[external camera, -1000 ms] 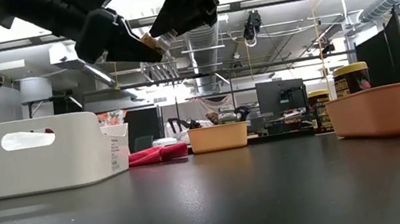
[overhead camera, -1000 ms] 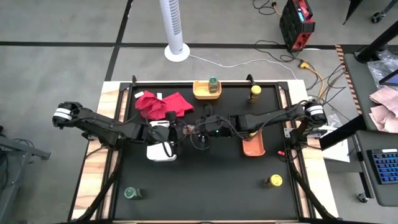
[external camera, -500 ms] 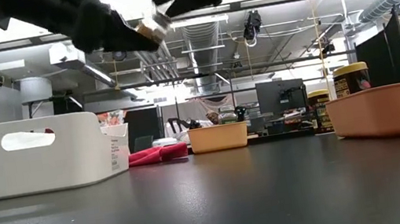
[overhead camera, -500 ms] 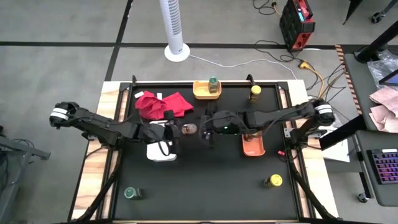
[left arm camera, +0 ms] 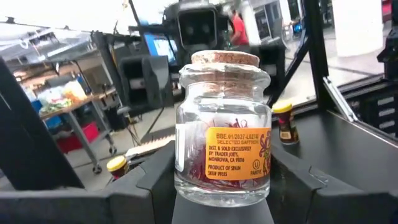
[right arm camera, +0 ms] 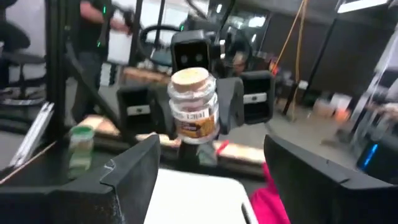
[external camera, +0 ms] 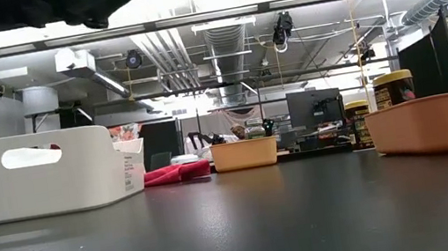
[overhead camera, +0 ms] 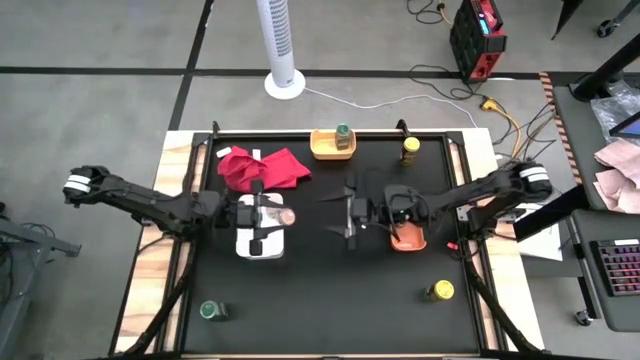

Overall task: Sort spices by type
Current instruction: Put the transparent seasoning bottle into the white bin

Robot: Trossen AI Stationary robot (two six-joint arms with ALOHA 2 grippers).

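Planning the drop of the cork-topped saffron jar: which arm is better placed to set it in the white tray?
Left. The left gripper holds the saffron jar above the white tray. The right gripper is open, empty, and away from that tray.

Black table [overhead camera: 330, 290], trays, jars, red cloth [overhead camera: 262, 166]

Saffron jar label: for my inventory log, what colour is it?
Orange, on the saffron jar; best seen in the left wrist view.
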